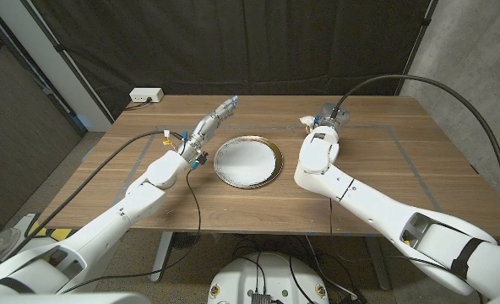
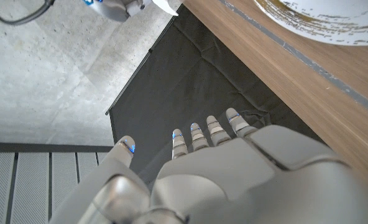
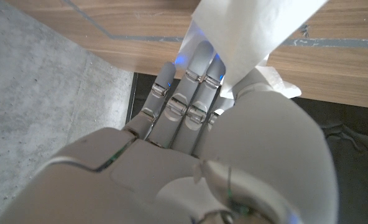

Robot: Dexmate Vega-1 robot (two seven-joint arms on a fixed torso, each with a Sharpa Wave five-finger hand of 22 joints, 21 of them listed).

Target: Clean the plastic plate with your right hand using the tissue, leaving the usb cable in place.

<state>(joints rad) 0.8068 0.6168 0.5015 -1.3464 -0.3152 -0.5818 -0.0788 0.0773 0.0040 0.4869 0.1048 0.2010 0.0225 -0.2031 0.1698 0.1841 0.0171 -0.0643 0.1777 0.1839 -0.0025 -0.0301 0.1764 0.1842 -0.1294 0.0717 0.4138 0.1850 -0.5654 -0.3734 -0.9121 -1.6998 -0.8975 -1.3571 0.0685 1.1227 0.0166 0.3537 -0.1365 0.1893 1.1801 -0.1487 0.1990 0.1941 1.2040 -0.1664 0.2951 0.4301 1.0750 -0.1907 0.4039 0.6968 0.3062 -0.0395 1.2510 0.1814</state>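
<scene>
A white plastic plate (image 1: 248, 162) with a worn gold rim lies at the middle of the wooden table (image 1: 377, 181); its edge also shows in the left wrist view (image 2: 321, 22). My right hand (image 1: 321, 128) hovers past the plate's far right side and holds a white tissue (image 1: 305, 124). In the right wrist view the tissue (image 3: 252, 31) is pinched between thumb and fingers (image 3: 190, 81) of that hand (image 3: 190, 162), over the table. My left hand (image 1: 211, 123) reaches out beside the plate's far left side, fingers (image 2: 199, 137) stretched, holding nothing.
A white power strip (image 1: 145, 96) sits at the table's far left corner. Dark curtains hang behind the table and a concrete wall stands to the right. Blue tape lines (image 1: 402, 139) mark the tabletop around the plate.
</scene>
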